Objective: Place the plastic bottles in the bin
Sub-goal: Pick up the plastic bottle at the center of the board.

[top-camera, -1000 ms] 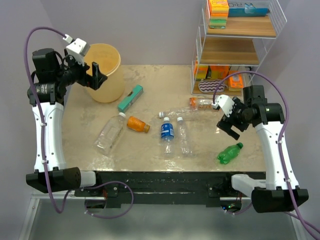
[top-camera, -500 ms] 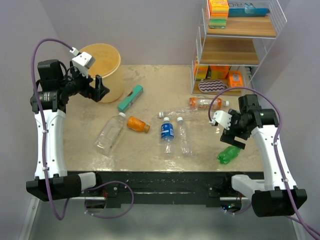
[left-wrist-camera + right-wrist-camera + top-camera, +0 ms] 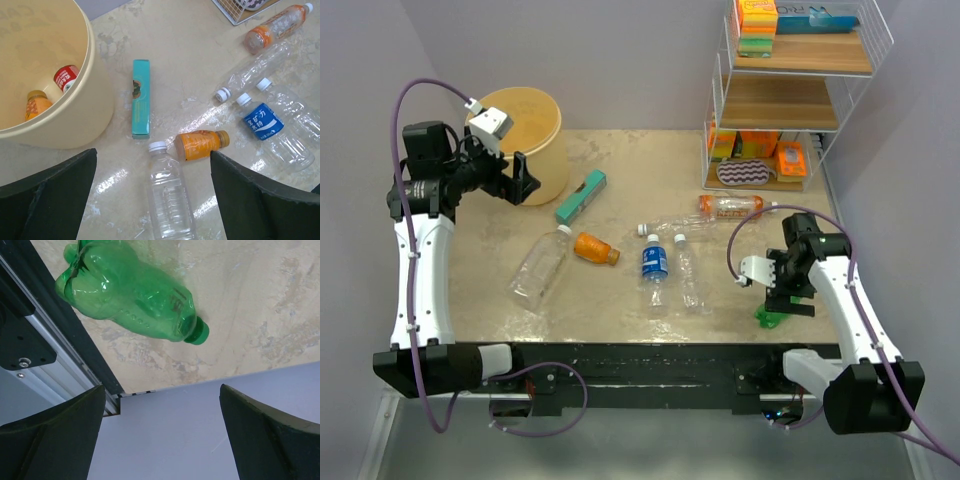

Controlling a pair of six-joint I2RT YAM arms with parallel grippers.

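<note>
Two arms reach over the table [image 3: 620, 160]. At its far left stands the bin [image 3: 548, 172], with a red-labelled bottle [image 3: 65, 77] and an orange bottle [image 3: 36, 106] already inside. The left gripper [image 3: 520, 177] hovers beside it, jaws spread wide and empty. Six bottles lie scattered mid-table. The green bottle [image 3: 130, 295] lies on its side right by the near edge, under the right gripper [image 3: 162, 387], whose jaws are also spread and hold nothing. The risk is that its round, slick body rolls if one finger lands first. So close to the edge, it could drop off the table.
</note>
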